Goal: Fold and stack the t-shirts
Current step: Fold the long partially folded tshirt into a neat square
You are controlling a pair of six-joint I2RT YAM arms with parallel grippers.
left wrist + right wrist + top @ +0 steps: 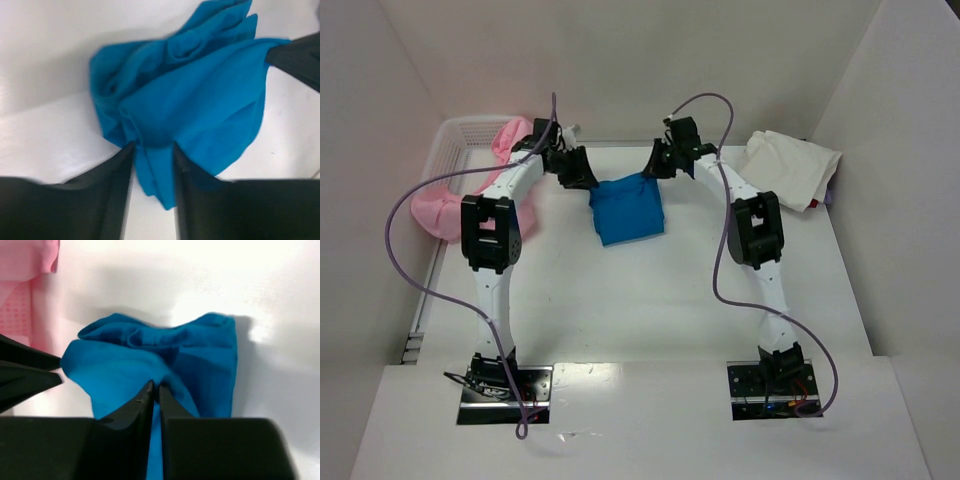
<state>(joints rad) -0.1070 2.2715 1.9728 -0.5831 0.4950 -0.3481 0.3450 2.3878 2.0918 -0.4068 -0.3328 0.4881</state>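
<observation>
The bright blue t-shirt (628, 210) lies bunched at the far middle of the table. My left gripper (582, 172) is open at its far left corner. In the left wrist view (152, 147) the jaws stand a little apart with blue cloth (200, 100) showing between them. My right gripper (655, 165) holds the far right corner. In the right wrist view (155, 386) its jaws are nearly together on blue cloth (150, 355). Pale pink tees (445, 208) spill from the basket at left. A cream-white tee (790, 165) lies at the far right.
The white lattice basket (460, 132) stands at the far left against the wall. White walls close in the table at the back and sides. Purple cables loop beside both arms. Pink cloth (25, 270) shows at the top left of the right wrist view.
</observation>
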